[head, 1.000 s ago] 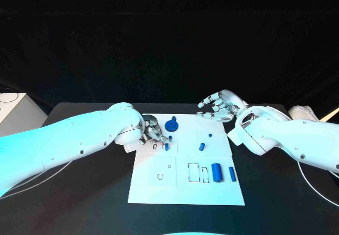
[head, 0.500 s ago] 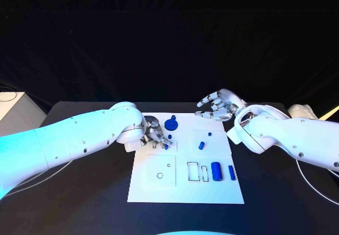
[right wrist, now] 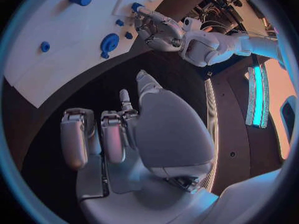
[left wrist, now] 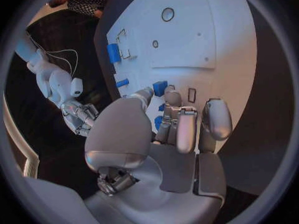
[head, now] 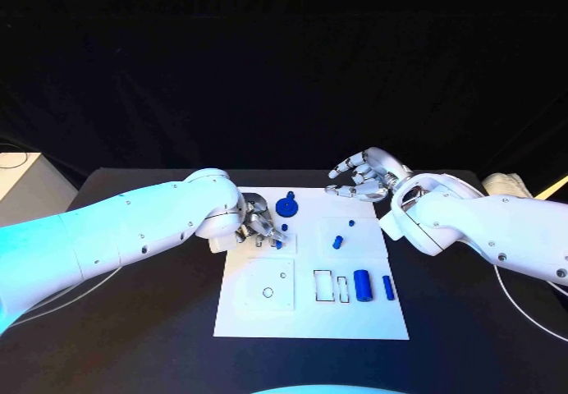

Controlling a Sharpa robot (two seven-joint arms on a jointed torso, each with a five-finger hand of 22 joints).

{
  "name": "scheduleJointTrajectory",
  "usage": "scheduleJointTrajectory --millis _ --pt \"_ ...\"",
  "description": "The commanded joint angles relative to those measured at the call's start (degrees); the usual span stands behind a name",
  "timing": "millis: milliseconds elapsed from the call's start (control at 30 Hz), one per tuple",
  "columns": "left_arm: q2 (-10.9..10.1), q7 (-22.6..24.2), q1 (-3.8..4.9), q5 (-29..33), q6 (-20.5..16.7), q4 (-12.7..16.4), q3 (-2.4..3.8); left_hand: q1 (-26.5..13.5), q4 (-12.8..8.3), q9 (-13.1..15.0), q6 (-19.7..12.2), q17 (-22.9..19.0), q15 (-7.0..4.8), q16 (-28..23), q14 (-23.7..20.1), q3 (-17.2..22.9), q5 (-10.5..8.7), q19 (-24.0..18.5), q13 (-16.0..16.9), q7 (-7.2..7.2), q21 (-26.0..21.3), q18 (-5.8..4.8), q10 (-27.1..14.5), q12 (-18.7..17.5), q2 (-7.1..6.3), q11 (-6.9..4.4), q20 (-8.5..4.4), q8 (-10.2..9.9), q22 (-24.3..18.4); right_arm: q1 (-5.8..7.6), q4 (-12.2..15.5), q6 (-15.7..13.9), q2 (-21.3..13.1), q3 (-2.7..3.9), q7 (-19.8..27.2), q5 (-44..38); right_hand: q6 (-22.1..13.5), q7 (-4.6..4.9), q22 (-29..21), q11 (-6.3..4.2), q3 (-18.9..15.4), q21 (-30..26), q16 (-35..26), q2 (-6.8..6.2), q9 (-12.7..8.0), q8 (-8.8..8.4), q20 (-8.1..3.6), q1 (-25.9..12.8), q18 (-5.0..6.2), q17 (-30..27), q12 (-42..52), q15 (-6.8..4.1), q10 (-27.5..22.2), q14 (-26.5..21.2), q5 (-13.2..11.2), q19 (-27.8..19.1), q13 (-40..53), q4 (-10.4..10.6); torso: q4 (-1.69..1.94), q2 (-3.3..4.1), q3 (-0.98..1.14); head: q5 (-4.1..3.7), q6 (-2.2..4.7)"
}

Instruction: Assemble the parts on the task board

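Note:
The white task board [head: 310, 316] lies mid-table. My left hand [head: 259, 224] hovers over its far left part, and its fingertips are close to a small blue part [head: 279, 239], which the left wrist view also catches at the fingertips [left wrist: 160, 88]. Just beyond it on the board sit a round blue wheel [head: 288, 210] and a small peg [head: 291, 195]. My right hand [head: 362, 178] hangs above the board's far right corner, fingers loosely bent and apart, holding nothing. Two small blue pieces [head: 337, 242] lie mid-board; a thick blue block [head: 364, 286] and a slim one [head: 388, 287] lie to the right.
Outlined slots [head: 323, 286] and a round hole [head: 267, 292] mark the board's near half. A white box [head: 18, 185] stands beyond the table's left edge. Black table [head: 142, 328] surrounds the board on both sides. The right wrist view shows my left hand [right wrist: 159, 30] over the board.
My left hand has crept slightly toward the board's middle, the blue part still on the board by its fingertips. The right hand has barely moved.

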Motion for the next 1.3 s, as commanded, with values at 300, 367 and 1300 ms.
scheduleJointTrajectory --millis 300,367,1300 --pt "0.5 0.8 0.08 1.7 1.2 -0.1 0.00 5.8 -0.9 3.6 -1.4 1.2 -0.78 -0.4 0.2 8.4 0.06 0.3 0.0 -0.92 0.5 -0.93 -0.1 0.2 0.59 -0.97 -0.60 1.7 0.4 -0.08 -0.2 1.7 0.2 0.00 -0.1 -0.2 -0.2 0.23 10.4 0.41 0.6 -0.4 -0.3 0.28 -0.1 0.26 0.28 0.4 0.39 13.3 -0.2 0.31 0.7 5.5 1.1 2.7 9.7 0.0 -0.05 -0.03 -0.01 0.06 -0.17" --pt "0.6 0.8 0.08 1.8 1.4 -0.2 0.00 6.0 -1.1 4.0 -1.5 1.2 -0.80 -0.4 0.2 9.5 0.05 0.3 -0.1 -0.95 0.5 -0.94 -0.1 0.2 0.41 -0.99 -0.62 1.8 0.5 -0.10 -0.2 1.8 0.3 0.00 -0.2 -0.2 -0.2 0.23 10.4 0.41 0.6 -0.5 -0.3 0.27 -0.1 0.27 0.28 0.4 0.39 13.3 -0.2 0.30 0.7 5.5 1.2 2.7 9.7 0.0 -0.01 -0.05 0.02 0.06 -0.23" --pt "-0.5 3.9 0.06 4.6 -3.8 0.2 -0.07 -2.4 -15.3 10.7 -0.4 10.0 -1.17 3.5 4.2 35.8 9.23 2.1 2.2 -0.93 1.9 -1.39 3.8 1.4 -7.19 -1.27 -1.12 4.0 3.2 -0.33 -0.4 2.5 0.2 -0.04 -0.1 -0.1 -0.1 0.22 10.3 0.40 0.7 -0.5 -0.3 0.29 -0.1 0.34 0.27 0.4 0.41 13.3 -0.1 0.29 0.7 5.5 1.7 2.7 9.7 0.0 0.01 -0.03 0.08 0.17 -0.18"
